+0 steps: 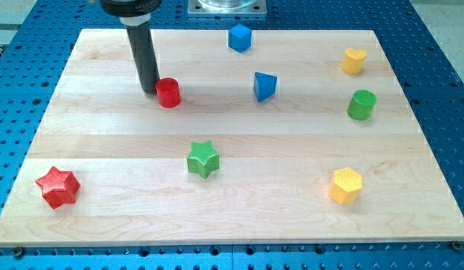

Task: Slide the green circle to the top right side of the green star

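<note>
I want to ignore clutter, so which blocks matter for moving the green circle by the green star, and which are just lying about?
Job:
green circle
green star
my tip, beside the red circle

Lying about:
red circle
red star
blue cube
blue block
two yellow blocks

A robotics lab or test bench. A pale wooden tabletop (239,202) rests on a blue metal plate (442,82) drilled with a regular grid of small holes, the kind used for bolting down equipment. At the view's top edge sits a grey metal mounting base (227,7). A dark rod descends from above onto the wood. Small plastic blocks in red, green, blue and yellow lie scattered across the board like test pieces.
</note>
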Motion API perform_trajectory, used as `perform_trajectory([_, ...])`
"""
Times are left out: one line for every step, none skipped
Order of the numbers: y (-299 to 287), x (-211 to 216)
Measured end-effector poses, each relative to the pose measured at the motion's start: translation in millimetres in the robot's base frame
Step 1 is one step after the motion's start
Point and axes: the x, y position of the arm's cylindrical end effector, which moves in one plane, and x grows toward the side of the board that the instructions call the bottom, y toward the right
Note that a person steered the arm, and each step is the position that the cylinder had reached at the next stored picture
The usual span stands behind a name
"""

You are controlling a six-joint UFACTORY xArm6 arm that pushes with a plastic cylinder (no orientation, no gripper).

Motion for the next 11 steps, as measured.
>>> perform_trajectory([67.1,4.3])
perform_trajectory([55.7,-26.5])
perform_trajectory([108.1,-56.2])
perform_trajectory([159.2,-85.5])
perform_trajectory([293.2,-56.3])
perform_trajectory([366.1,-19.7])
perform_trajectory([458.5,-9.9])
perform_trajectory([436.7,27.3])
perform_trajectory([359.1,37.4])
perform_trajectory([284.4,50.5])
perform_trajectory([213.1,64.5])
